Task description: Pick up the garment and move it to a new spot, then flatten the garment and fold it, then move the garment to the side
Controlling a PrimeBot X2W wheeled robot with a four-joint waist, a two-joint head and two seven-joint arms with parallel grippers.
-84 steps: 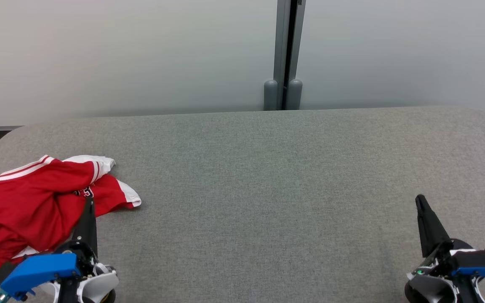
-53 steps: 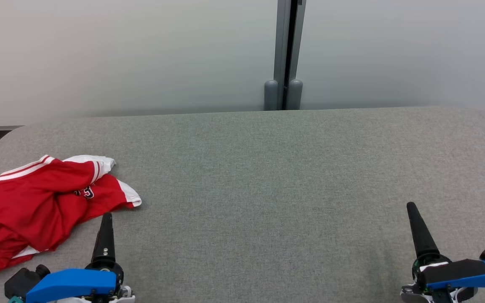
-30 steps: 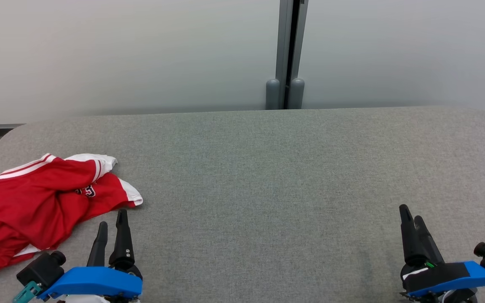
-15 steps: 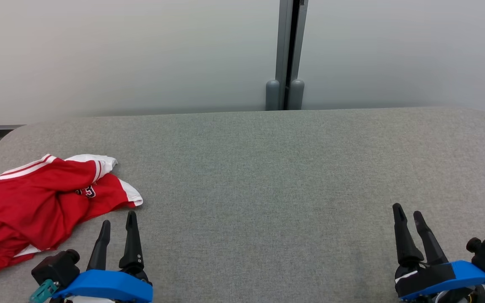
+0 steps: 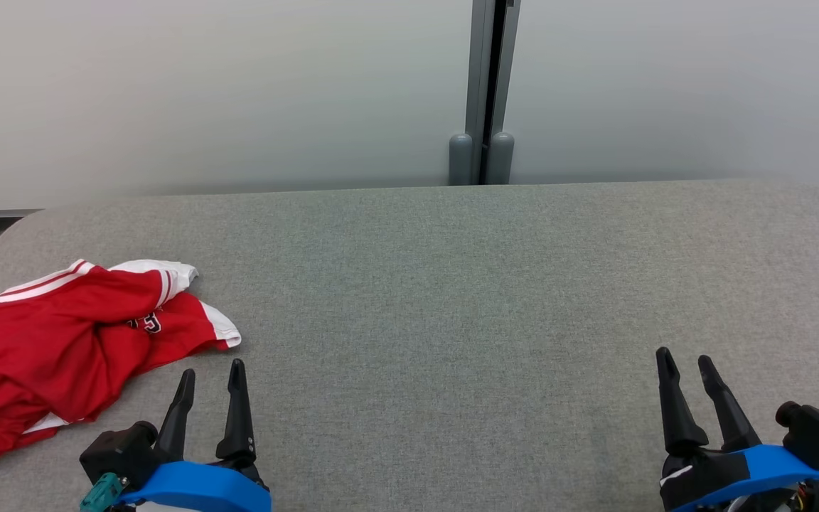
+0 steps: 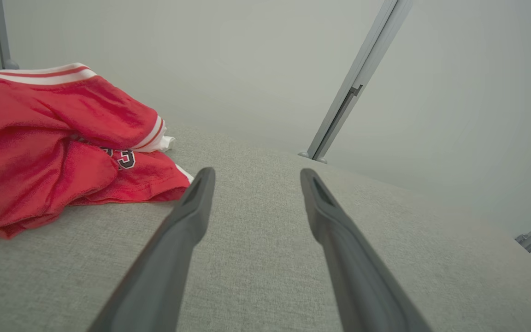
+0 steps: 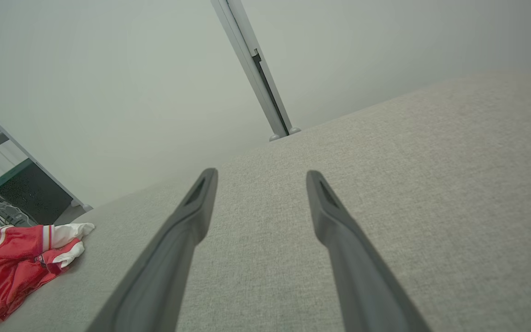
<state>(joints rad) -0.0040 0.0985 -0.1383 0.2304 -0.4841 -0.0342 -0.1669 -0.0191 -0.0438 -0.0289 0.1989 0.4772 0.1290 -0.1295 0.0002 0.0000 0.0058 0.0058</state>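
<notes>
Remaining: seemingly every step
Garment [image 5: 54,341]: crumpled, unfolded, nine o'clock on worktop [image 5: 452,284]
Left tool [image 5: 212,367]: spread wide, empty
Right tool [image 5: 683,354]: spread wide, empty

The red jersey [image 5: 61,348] is soft, crumpled cloth with white banded trim and a slight sheen. The table [image 5: 452,299] wears matt grey woven fabric with a coarse grain. The left hand [image 5: 212,368] and right hand [image 5: 683,355] have matt dark fingers [image 6: 187,221], probably plastic, and smooth blue shells [image 5: 196,487].
</notes>
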